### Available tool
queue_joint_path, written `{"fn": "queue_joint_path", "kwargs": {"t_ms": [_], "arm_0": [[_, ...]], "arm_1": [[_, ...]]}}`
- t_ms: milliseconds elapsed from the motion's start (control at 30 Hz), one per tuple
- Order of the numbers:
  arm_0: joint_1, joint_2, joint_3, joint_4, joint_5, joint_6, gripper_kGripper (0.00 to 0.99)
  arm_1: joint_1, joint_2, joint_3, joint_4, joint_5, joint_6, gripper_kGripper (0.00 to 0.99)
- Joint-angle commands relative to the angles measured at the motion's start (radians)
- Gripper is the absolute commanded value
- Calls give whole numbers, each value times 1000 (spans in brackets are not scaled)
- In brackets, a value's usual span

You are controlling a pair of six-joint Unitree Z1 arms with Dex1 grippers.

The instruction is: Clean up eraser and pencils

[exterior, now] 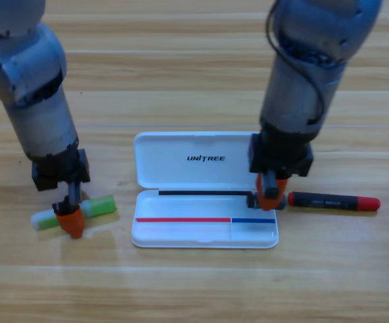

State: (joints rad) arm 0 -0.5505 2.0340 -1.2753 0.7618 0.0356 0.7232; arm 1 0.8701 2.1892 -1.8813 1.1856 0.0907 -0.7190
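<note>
The word "UNITREE" stands in dark capital letters on the inner face of the raised lid of the open white plastic case (pixel 189 161). Small print runs along the black-bodied, red-ended pencil (pixel 334 201) to the case's right; it cannot be read.

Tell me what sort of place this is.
Probably a robotics lab bench: a wooden table bearing an open white Unitree pencil case, with the left gripper at a green-ended pencil and the right gripper at the case's right edge.
</note>
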Motion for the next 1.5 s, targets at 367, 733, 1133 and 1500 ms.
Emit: {"fn": "queue_joint_path", "kwargs": {"t_ms": [367,733,1133,1500], "arm_0": [[15,-15,85,-73,14,-16,0],[15,-89,-44,60,53,7,0],[14,-100,-124,137,70,4,0],[-111,-95,-320,281,70,18,0]], "arm_1": [[29,152,-36,9,4,-14,0],[29,169,-36,9,21,-10,222],[0,-80,1,11,-28,35,990],[-172,-244,248,-38,-101,-53,990]]}}
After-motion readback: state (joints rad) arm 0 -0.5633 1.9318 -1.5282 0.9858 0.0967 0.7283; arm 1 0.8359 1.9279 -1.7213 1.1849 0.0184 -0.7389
